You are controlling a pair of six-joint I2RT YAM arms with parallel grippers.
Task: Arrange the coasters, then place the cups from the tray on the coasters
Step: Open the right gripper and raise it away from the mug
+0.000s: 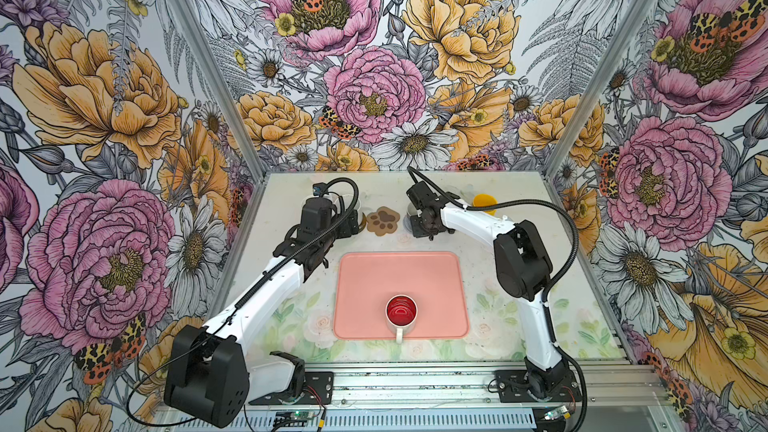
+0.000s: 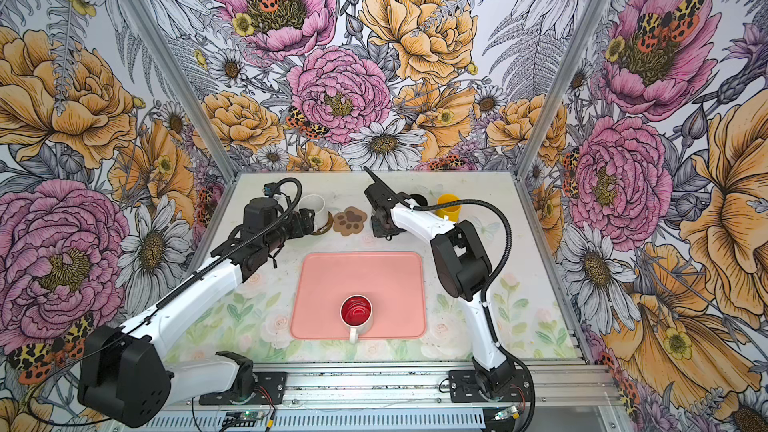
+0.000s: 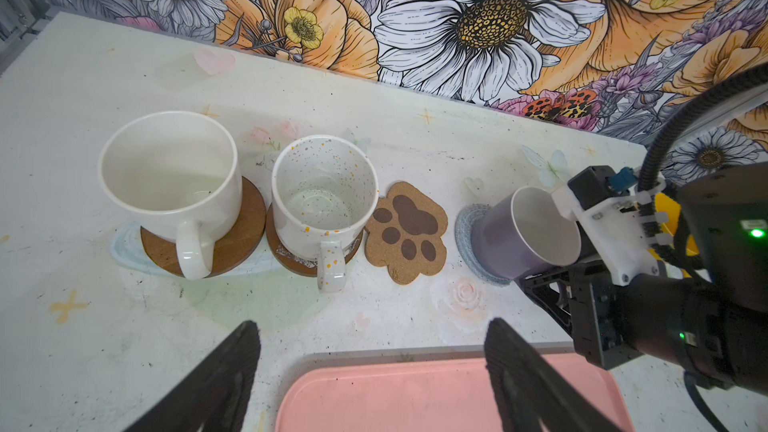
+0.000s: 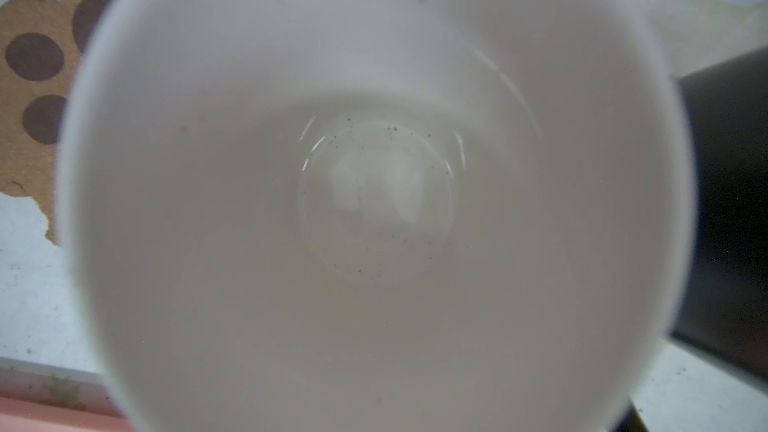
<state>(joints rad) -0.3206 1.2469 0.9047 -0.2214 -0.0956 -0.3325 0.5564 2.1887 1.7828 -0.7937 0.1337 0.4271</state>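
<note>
Just the red-inside mug (image 1: 401,310) sits on the tray (image 1: 436,280), nothing in it. Left gripper (image 3: 372,326) hangs wide open. Right gripper (image 1: 420,224) seems clamped on the empty lavender mug (image 3: 528,234) over the grey-blue coaster (image 3: 467,234), though the actual grip's hidden.

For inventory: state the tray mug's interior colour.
Red; the mug shows best in a top view.

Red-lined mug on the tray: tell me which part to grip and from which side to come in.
Grip the wall of the red-lined mug at the rim, on the side away from its handle, coming straight down. It stands upright, mouth open, so one tool finger can likely go inside and one outside; the handle points to the near edge of the tray.
</note>
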